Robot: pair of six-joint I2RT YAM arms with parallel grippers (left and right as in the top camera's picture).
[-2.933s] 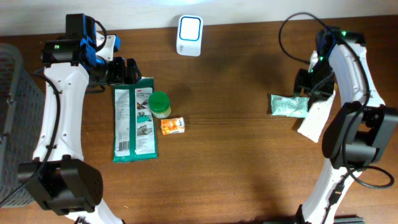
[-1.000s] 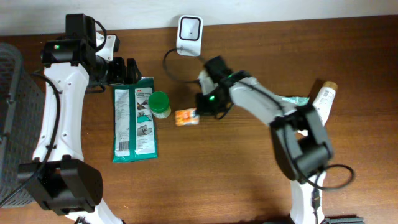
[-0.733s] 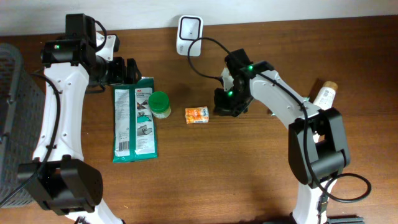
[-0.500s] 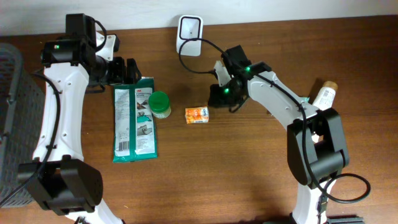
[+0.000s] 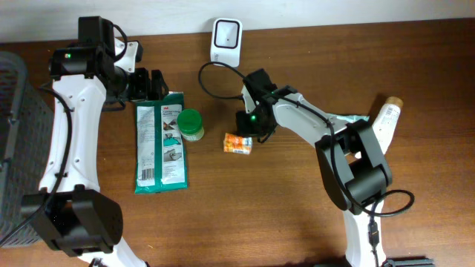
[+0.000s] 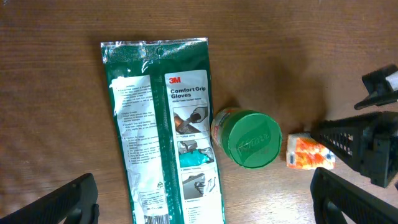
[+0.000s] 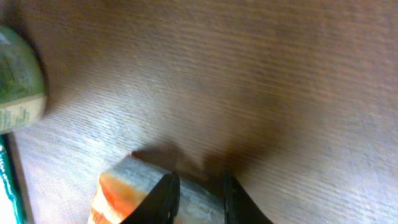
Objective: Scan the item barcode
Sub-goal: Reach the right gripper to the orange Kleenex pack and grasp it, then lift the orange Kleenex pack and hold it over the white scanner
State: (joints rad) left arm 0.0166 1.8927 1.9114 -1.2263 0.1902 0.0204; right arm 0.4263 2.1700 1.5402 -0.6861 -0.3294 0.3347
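Orange packet (image 5: 238,144) beneath right tool (image 7: 198,188), tips narrowly apart, touching.

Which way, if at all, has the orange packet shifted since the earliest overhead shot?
Yes: the orange packet has slid right, away from the green-lidded jar; bare wood now shows between them.

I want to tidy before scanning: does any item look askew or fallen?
Yes. The white bottle seems to lie on its side at the far right, and the orange box sits slanted, right of the green-lidded jar.
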